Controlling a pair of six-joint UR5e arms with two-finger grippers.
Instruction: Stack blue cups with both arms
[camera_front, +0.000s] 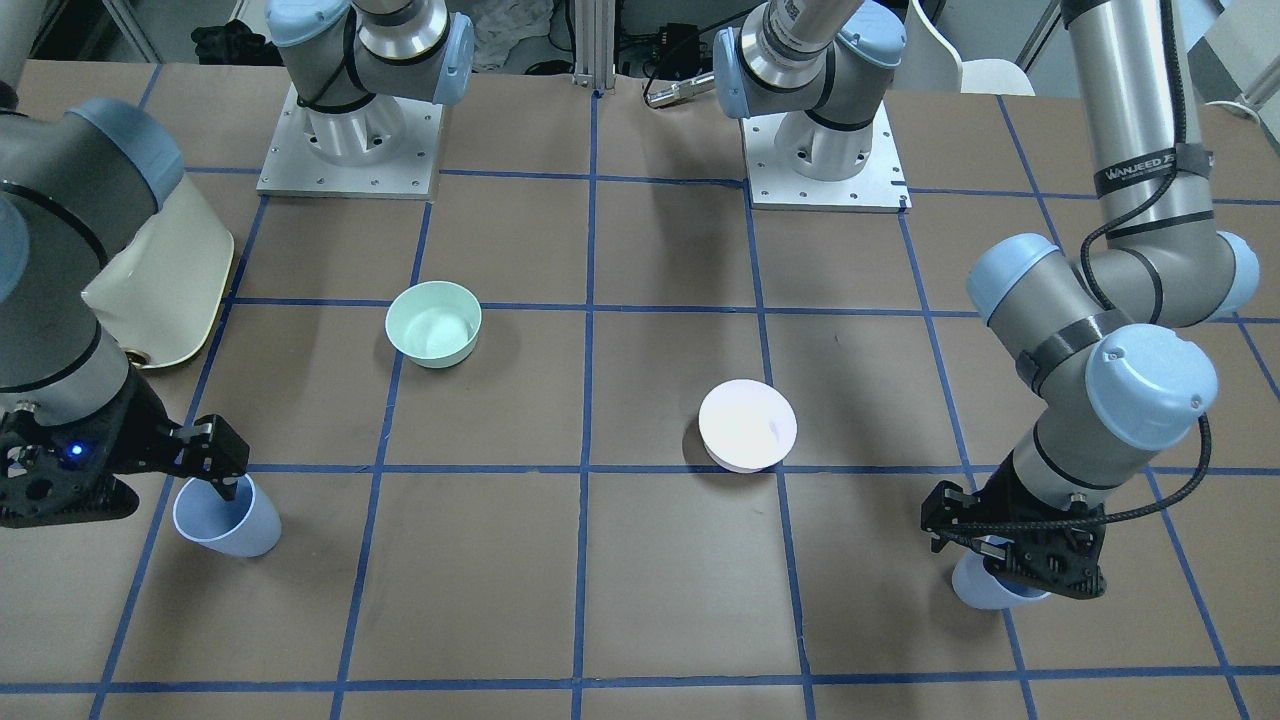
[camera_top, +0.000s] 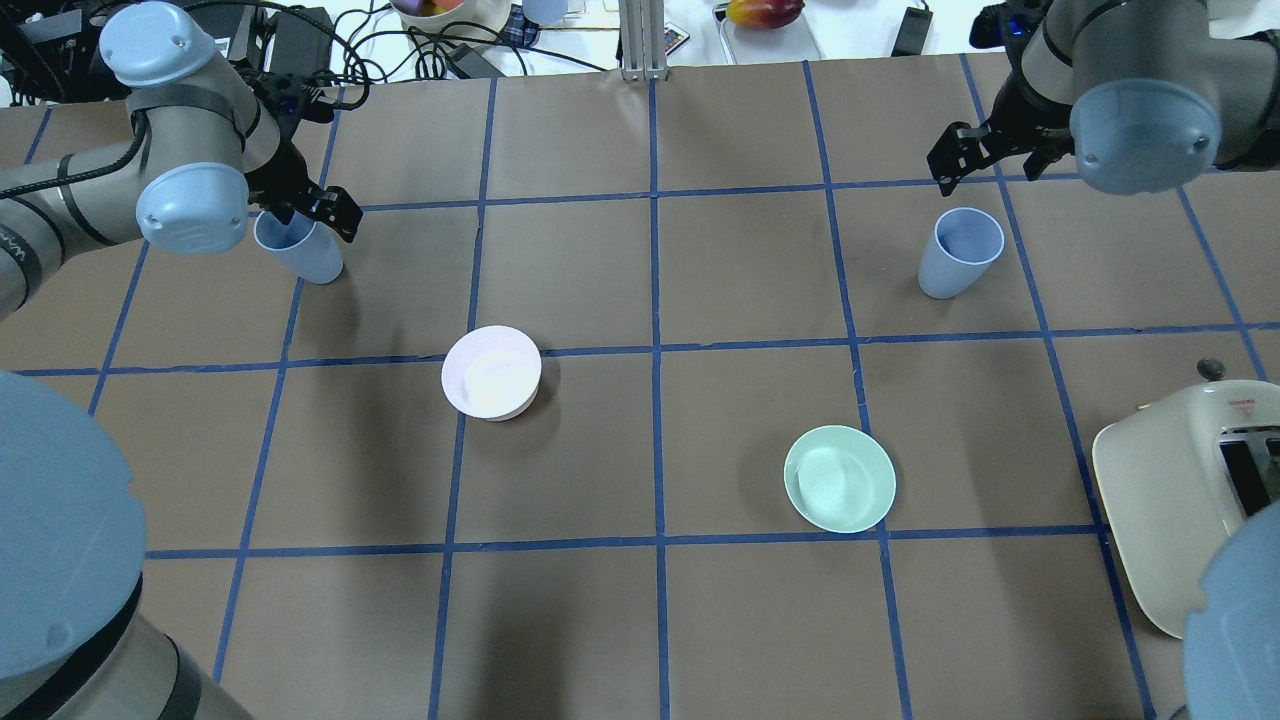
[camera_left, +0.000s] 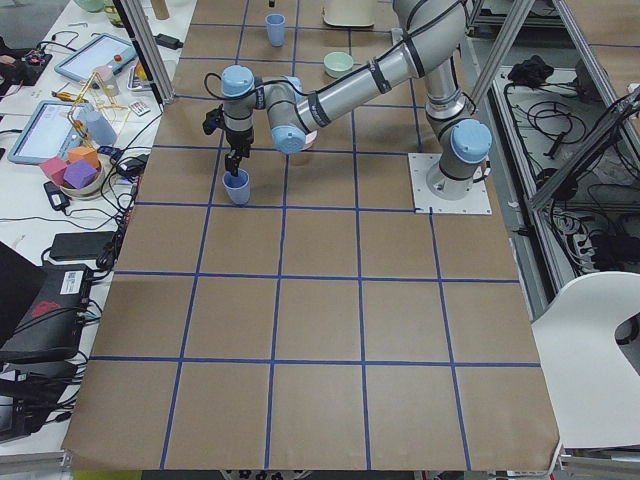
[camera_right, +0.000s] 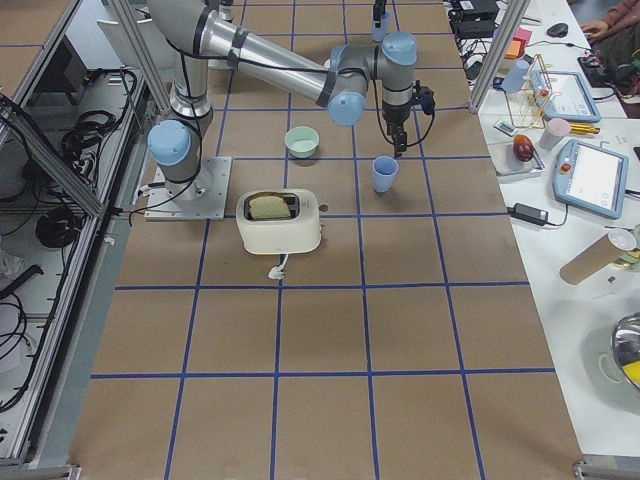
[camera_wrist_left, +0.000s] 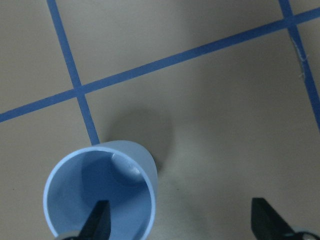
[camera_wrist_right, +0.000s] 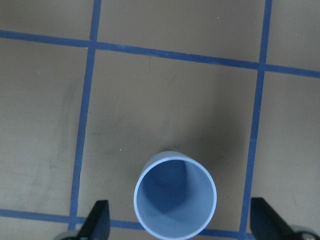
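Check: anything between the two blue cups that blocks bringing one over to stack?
Nothing visible on the straight line between the left blue cup and the right blue cup. The pink bowl and the mint-green bowl sit nearer the robot, off that line.

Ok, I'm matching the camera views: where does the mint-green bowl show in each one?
Front-facing: mint-green bowl left of centre.
Overhead: bowl lower right.
Exterior left: bowl at top, middle.
Exterior right: bowl upper middle.
Wrist views: not in either.
Landmark: the cream toaster nearest it.

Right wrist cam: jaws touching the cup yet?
No, the cup stands below the wide-open right jaws with a clear gap.
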